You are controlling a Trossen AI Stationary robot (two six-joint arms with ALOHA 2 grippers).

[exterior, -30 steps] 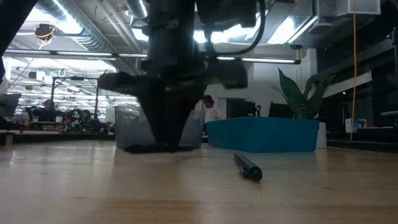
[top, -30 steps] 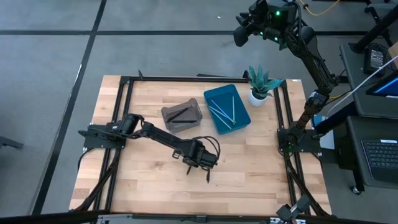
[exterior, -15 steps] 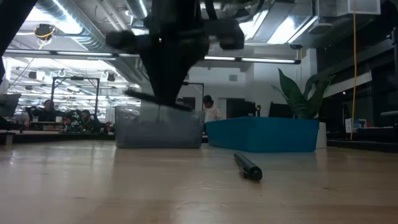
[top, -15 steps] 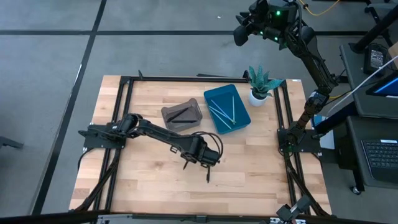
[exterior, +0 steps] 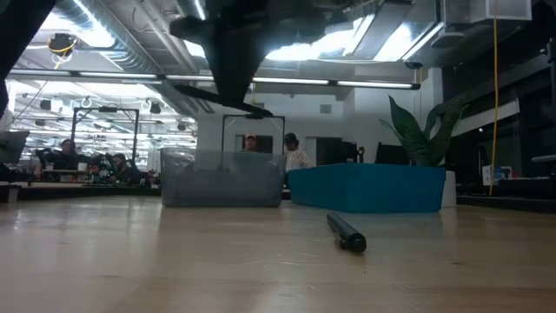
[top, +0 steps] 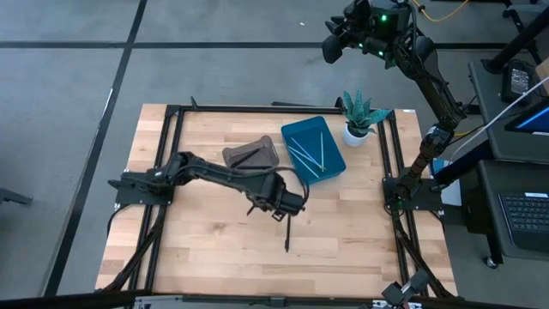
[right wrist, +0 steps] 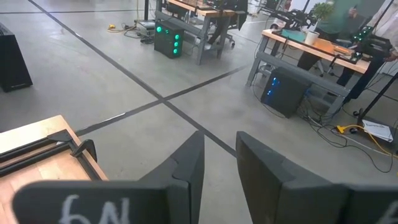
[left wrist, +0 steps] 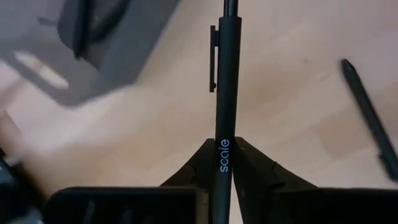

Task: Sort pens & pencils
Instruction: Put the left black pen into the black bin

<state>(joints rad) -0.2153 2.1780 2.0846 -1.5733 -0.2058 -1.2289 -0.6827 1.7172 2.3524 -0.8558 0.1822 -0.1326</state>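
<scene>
Left fingers (left wrist: 245, 165) around black pen (left wrist: 227, 93)

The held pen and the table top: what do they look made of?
The pen in the left gripper looks like matte black plastic: dull, even sheen, moulded clip, printed white lettering. The table top looks like pale butcher-block wood: visible strips and grain, probably sealed.

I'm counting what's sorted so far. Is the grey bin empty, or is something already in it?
Not empty. The overhead view shows the grey bin holding at least one black stick; the left gripper, holding a black pen, hides part of it.
</scene>
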